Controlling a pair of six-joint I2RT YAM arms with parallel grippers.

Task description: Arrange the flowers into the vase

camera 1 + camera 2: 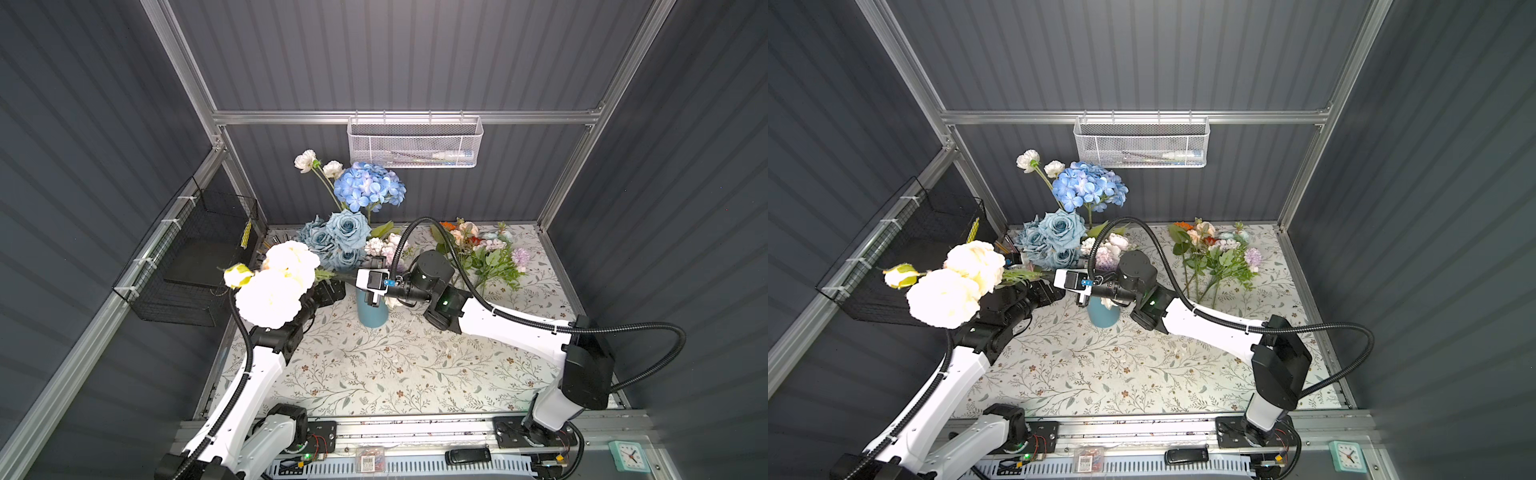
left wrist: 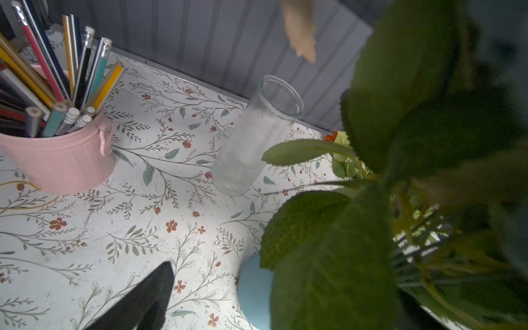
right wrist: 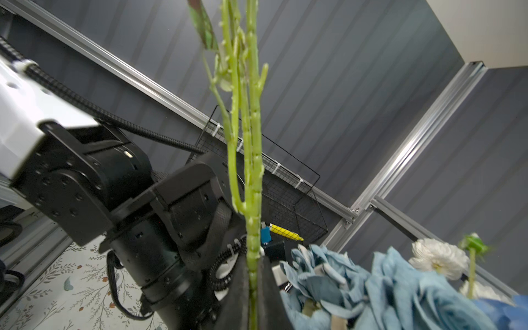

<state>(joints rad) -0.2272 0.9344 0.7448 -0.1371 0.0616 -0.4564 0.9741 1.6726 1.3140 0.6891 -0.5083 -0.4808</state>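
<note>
Cream spray (image 1: pixel 276 286): in both top views it hung level in the air, heads out at 9 o'clock from the vase (image 1: pixel 372 316), not in it.
Right gripper (image 1: pixel 353 277): clenched on the end of the spray's stem (image 1: pixel 334 275); its body covered the vase mouth from my angle.
Vase: blue, upright; hydrangea (image 1: pixel 370 185) and dusty-blue roses (image 1: pixel 337 239) stood up from it toward 12 o'clock, as far as I could tell.
Loose flowers (image 1: pixel 482 251): flat on the table covering (image 1: pixel 395 374) at 2 o'clock from the vase.
Left gripper (image 1: pixel 328 292): under the heads at 9 o'clock, jaws spread wide, nothing in them that I saw.
Finger (image 2: pixel 148 297): in the left wrist view one dark finger was bare; leaves (image 2: pixel 371 200) hid its partner. Glass jar (image 2: pixel 257 137) stood empty near the pencil bucket (image 2: pixel 65 163).
Stem (image 3: pixel 253 171): in the right wrist view, knobbly green plastic, pinched between both pads (image 3: pixel 237 297) below the fork. I judged it stiff but springy, light, top-heavy under soft crushable heads. The hold belonged low on bare stem, never on petals, and tipping it upright could let it twist in the pads.
</note>
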